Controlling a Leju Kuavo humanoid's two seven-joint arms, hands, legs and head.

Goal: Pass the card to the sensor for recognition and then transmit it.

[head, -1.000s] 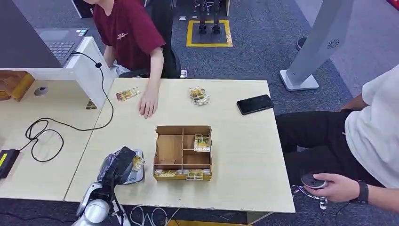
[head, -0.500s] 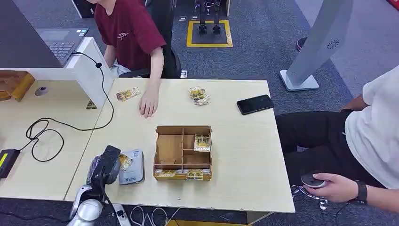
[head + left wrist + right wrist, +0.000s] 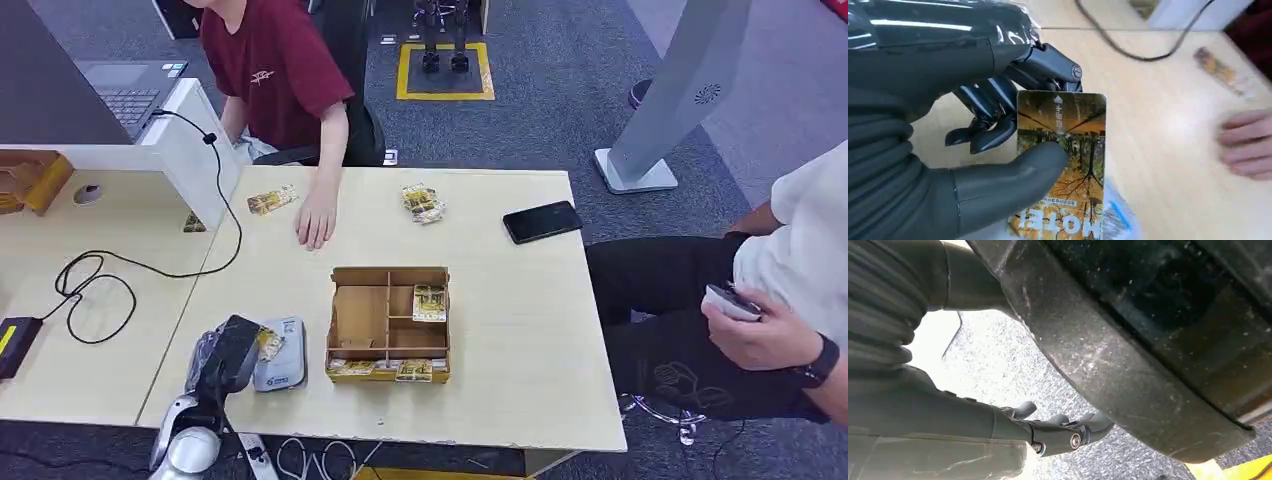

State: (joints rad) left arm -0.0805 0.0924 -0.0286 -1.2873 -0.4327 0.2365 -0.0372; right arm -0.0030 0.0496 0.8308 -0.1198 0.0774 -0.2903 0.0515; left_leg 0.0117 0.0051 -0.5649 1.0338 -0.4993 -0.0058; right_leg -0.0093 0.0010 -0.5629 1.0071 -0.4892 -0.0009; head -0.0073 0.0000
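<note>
My left hand point(image 3: 228, 358) is at the table's near left corner and pinches a card point(image 3: 267, 343) with a yellow autumn picture between thumb and fingers. In the left wrist view the card point(image 3: 1068, 150) reads "HOTEL" and the thumb of the left hand point(image 3: 948, 125) lies across its face. The card's edge hangs over the left side of the grey-white sensor pad point(image 3: 285, 365), which lies flat beside a wooden divided box point(image 3: 388, 322). A corner of the sensor point(image 3: 1115, 220) shows beneath the card. My right hand point(image 3: 1058, 432) hangs above the floor, fingers loosely spread, holding nothing.
The box holds more cards point(image 3: 429, 302). A person in red rests a hand point(image 3: 316, 215) on the table's far side, near loose cards point(image 3: 272, 200) and a card pile point(image 3: 423, 203). A black phone point(image 3: 542, 221) lies far right. A black cable point(image 3: 100, 280) loops on the left desk.
My left hand has drawn the card leftward, from over the sensor's middle to its left edge. The seated person on the right has raised a hand with a small device.
</note>
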